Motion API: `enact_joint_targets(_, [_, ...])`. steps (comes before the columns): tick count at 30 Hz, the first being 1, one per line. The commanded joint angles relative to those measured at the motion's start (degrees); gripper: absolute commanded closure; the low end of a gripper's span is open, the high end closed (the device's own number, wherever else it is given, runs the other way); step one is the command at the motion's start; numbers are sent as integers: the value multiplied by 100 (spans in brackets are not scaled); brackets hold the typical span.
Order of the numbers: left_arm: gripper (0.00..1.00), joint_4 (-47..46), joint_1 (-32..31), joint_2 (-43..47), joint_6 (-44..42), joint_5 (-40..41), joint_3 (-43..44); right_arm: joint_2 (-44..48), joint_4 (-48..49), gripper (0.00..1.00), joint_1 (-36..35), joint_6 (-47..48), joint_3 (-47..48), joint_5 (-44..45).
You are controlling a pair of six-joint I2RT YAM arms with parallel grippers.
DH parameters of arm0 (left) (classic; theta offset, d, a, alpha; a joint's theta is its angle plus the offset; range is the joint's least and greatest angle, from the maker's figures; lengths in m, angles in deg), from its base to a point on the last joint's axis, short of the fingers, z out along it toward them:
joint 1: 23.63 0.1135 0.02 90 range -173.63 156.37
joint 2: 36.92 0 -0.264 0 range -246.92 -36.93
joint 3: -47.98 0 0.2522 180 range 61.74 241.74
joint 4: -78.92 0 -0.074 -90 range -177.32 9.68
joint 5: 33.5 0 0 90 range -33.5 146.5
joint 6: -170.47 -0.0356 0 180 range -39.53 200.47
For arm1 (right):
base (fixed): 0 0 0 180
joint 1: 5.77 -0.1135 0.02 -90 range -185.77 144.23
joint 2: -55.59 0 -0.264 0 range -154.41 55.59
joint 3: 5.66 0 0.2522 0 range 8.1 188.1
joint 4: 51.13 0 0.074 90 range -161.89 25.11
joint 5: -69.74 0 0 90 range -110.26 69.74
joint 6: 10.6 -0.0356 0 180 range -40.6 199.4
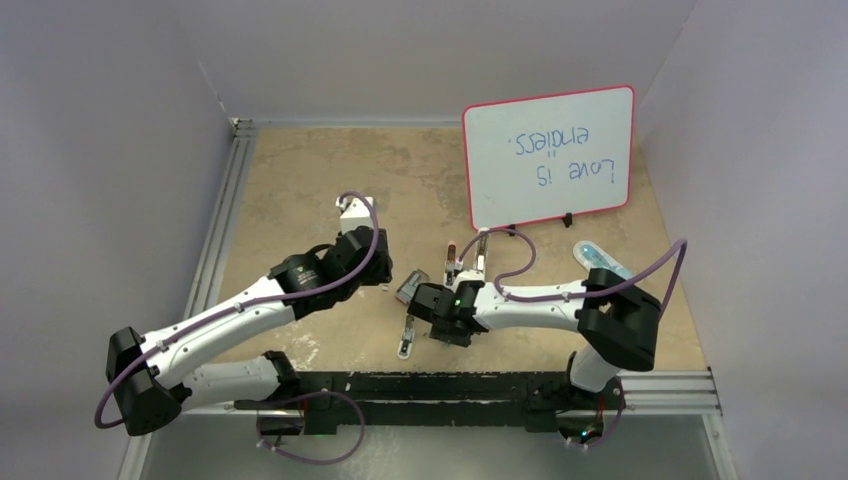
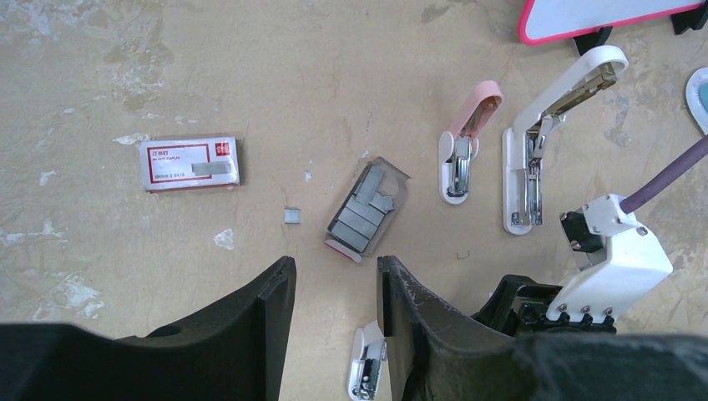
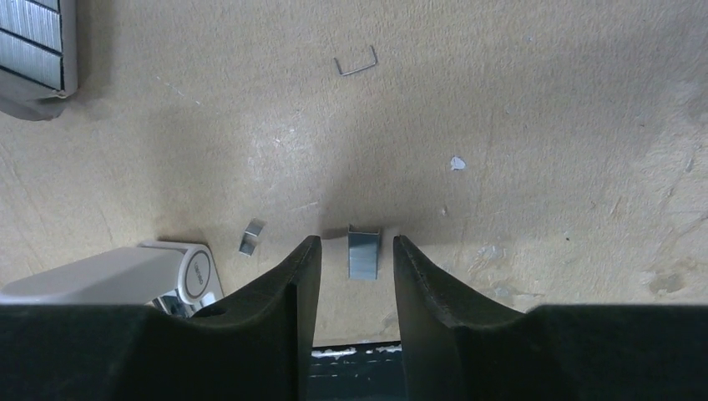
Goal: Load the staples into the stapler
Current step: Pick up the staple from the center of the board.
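A short strip of staples lies on the table between the fingers of my right gripper, which is open and touches it on neither side. A small white stapler lies open just left of that gripper, and it shows in the top view. The grey tray holding several staple strips sits just ahead of my left gripper, which is open and empty above the table. The red-and-white box sleeve lies to the left.
A pink mini stapler and a larger white stapler lie open right of the tray. Loose staple bits and a single staple lie about. A whiteboard stands at the back right.
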Motion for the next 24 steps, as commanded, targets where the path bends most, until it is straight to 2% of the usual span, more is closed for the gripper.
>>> enact_joint_targets(1, [60, -113, 24, 135, -80, 147, -34, -60, -185, 62, -28, -112, 80, 84])
enact_joint_targets(8, [60, -112, 22, 106, -107, 126, -21, -179, -141, 71, -33, -81, 45, 118])
enact_joint_targets(13, [61, -121, 24, 75, -107, 134, -17, -182, -149, 81, -27, -44, 58, 132])
enact_joint_targets(18, [61, -97, 24, 24, -107, 135, 4, -81, -260, 83, -26, -1, 165, 363])
enact_joint_targets(24, [60, -33, 59, -6, -106, 35, 49, 114, -499, 83, 291, 305, 576, 1178])
